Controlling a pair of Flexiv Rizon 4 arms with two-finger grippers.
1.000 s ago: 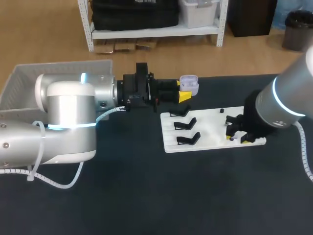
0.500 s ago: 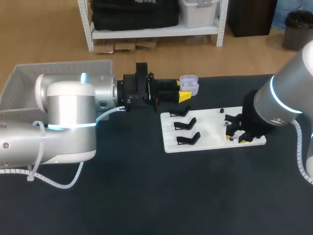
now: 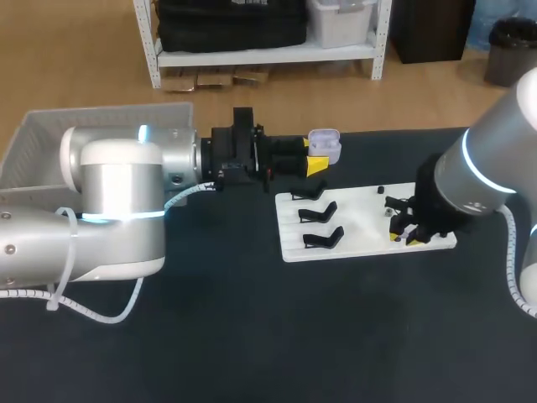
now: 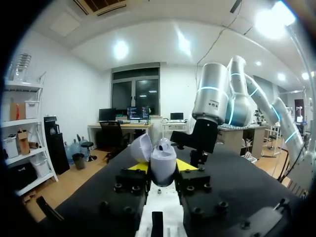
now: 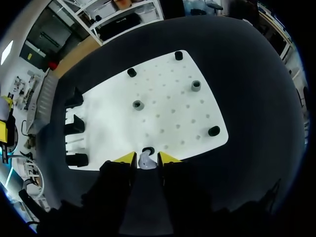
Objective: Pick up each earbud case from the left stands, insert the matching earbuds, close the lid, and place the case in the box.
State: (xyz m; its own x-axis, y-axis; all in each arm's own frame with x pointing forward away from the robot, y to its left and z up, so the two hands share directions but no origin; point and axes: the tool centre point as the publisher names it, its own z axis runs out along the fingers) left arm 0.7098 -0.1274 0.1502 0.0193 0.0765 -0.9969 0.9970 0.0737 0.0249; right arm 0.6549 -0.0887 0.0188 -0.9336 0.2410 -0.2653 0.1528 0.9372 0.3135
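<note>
Two end effectors, earbud-fetching step. At the white board's [image 3: 361, 220] four o'clock corner, the right end effector [image 3: 409, 234] pinched an earbud [image 5: 145, 160]. Beyond, at eleven o'clock, the left end effector [image 4: 162, 170] clamped the open case [image 4: 163, 159]. Probable next move: lift the earbud and carry it to the case.

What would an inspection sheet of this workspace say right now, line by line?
Surface: black table, bearing a white board with three black stands.
Job's things: earbud case, lid open, in the left gripper; earbud in the right gripper; box at the table's left.
Clutter: nothing seen.
Grippers: left gripper shut on the earbud case; right gripper shut on the earbud, at the board's edge.
Cables: white cables along both arms, off the board.
Surroundings: shelves, a bin, desks with monitors.
</note>
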